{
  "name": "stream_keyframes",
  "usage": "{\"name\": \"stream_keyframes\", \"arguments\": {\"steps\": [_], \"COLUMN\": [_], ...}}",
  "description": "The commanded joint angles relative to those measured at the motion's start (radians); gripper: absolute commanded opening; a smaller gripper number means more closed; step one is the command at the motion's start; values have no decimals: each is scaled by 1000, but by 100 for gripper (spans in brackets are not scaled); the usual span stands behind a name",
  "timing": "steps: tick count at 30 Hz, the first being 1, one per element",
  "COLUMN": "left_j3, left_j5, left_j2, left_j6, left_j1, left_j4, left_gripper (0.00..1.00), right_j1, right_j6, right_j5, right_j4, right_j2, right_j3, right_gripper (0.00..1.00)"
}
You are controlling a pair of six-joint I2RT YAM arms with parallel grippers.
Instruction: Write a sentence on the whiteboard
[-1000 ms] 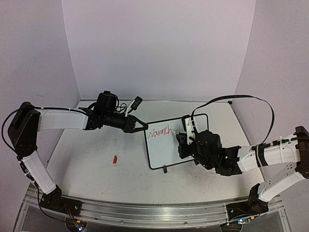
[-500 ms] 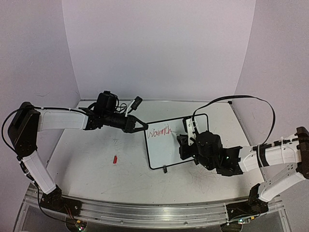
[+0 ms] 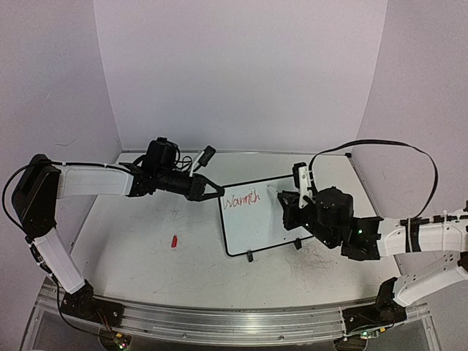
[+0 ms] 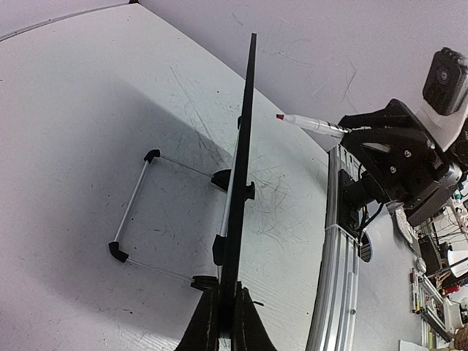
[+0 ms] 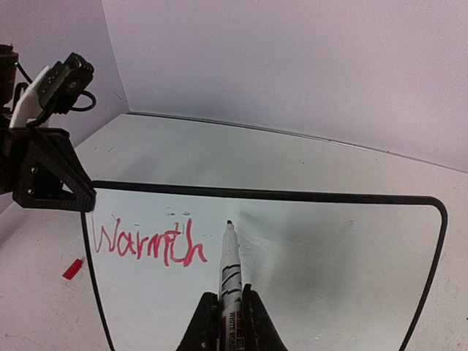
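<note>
A small rectangular white board with a thin black frame (image 3: 257, 228) is standing on its long lower edge on the scuffed white desk (image 3: 139, 252), between the two arms. Its long axis is running left to right across the desk. Its written face is looking toward the right arm, and from the left wrist it is showing edge-on, close to upright. Two black clip feet (image 3: 248, 256) are sitting under its lower edge.

The red handwritten sentence (image 5: 146, 246) is sitting in the upper left part of the board. It is counting one word, "Warmth", in one line, running along the long axis.

The left pincer (image 4: 228, 314) is clamping the board's left end near the upper corner, fingers closed on the frame. The right pincer (image 5: 225, 311) is gripping one white marker with a red tip (image 5: 230, 267), its fingers shut on the barrel. The marker is pointing at the board face, its tip just right of the word. In the left wrist view, the tip is standing apart from the surface.

One small red piece (image 3: 174, 241) is lying on the desk, left of the board.
</note>
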Motion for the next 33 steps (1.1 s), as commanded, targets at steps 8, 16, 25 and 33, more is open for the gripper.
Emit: {"name": "stream_keyframes", "arguments": {"steps": [8, 16, 25, 33], "left_j3": [7, 8, 7, 5], "left_j5": [19, 23, 24, 23], "left_j2": [-45, -47, -50, -51], "left_j6": [-9, -8, -8, -8], "left_j1": [2, 2, 2, 2], "left_j4": [26, 26, 25, 26], "left_gripper": [0, 0, 0, 0], "right_j1": [-12, -12, -12, -12], "right_j6": [-49, -54, -46, -26], "right_j5": [-13, -8, 31, 54], "right_j4": [92, 100, 85, 41], "right_j2": [71, 93, 111, 106], "right_j3": [24, 35, 33, 23], "right_gripper": [0, 0, 0, 0]}}
